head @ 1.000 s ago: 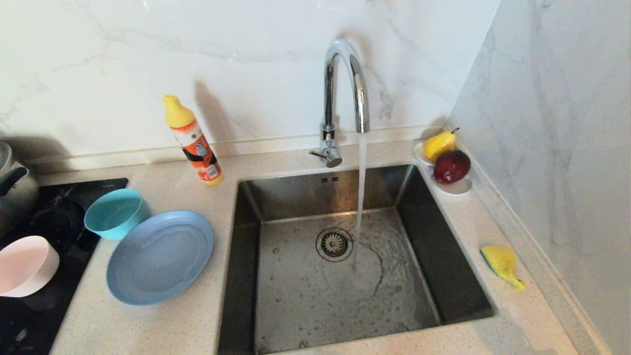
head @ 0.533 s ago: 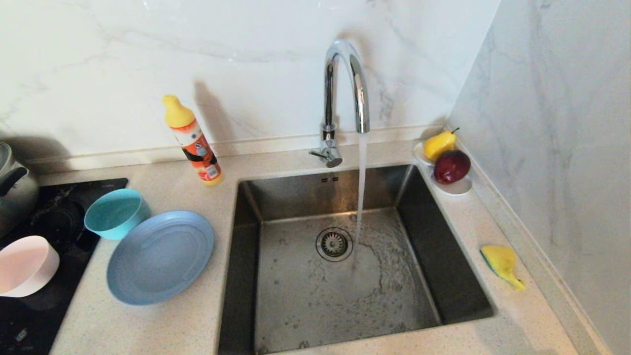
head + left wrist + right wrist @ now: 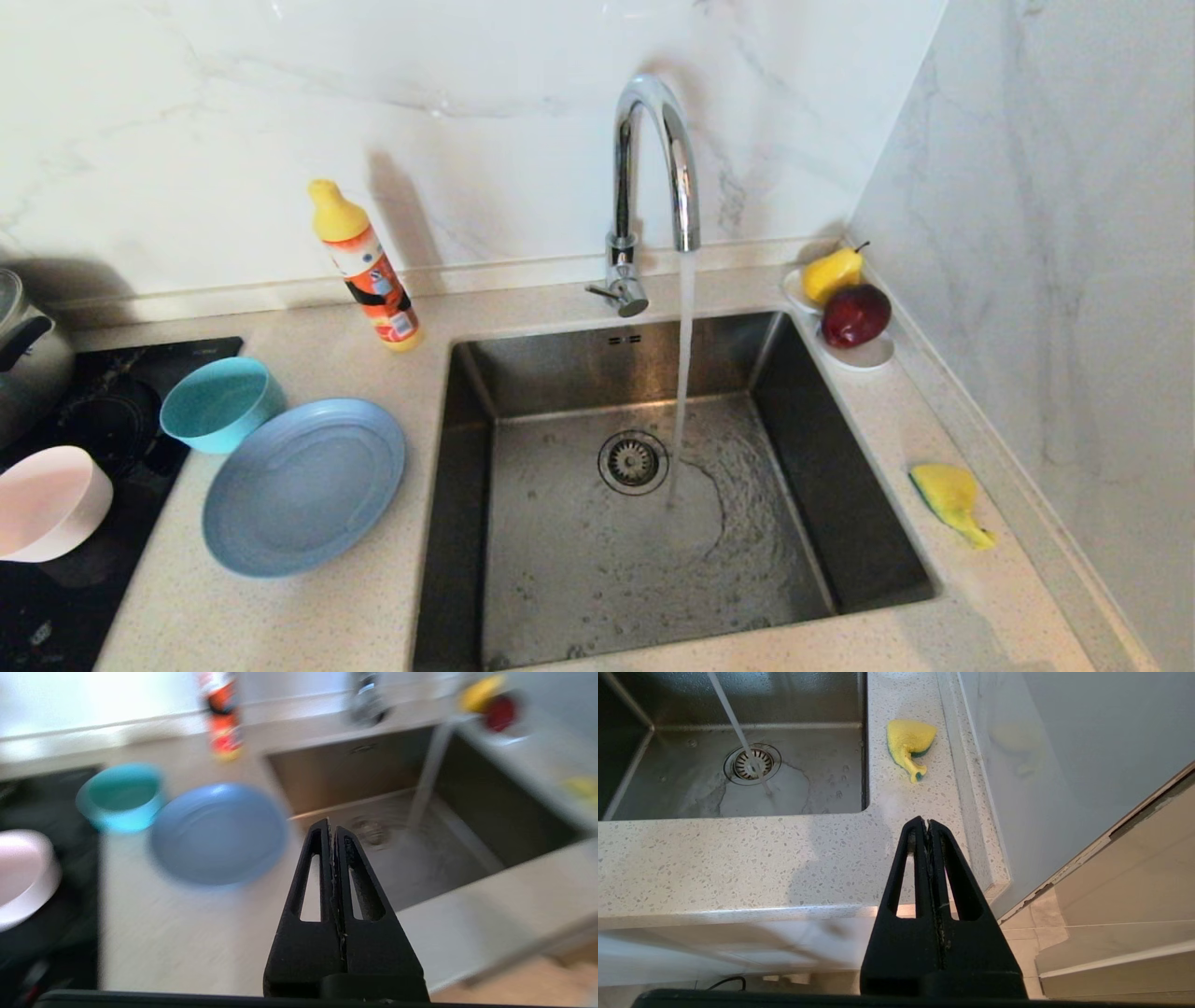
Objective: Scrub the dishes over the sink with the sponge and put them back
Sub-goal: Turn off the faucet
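The grey-blue plate [image 3: 303, 485] lies on the counter left of the sink [image 3: 467, 523]. A teal bowl [image 3: 221, 403] stands behind the plate, and a pale pink bowl [image 3: 47, 504] rests on the black hob. On the counter right of the sink lies the yellow sponge [image 3: 949, 499]. Neither arm shows in the head view. My left gripper [image 3: 332, 828] is shut and empty, held above the counter's front with the plate [image 3: 218, 833] ahead of it. My right gripper [image 3: 927, 823] is shut and empty over the front right counter, short of the sponge [image 3: 909, 742].
Water runs from the chrome tap [image 3: 653, 177] into the basin near the drain [image 3: 633, 461]. An orange bottle with a yellow cap [image 3: 366, 271] stands at the back wall. A saucer with a pear and an apple [image 3: 845, 303] sits in the back right corner. A kettle [image 3: 28, 350] is at far left.
Nothing on the counter has moved in the head view; only the water pattern in the basin shifts.
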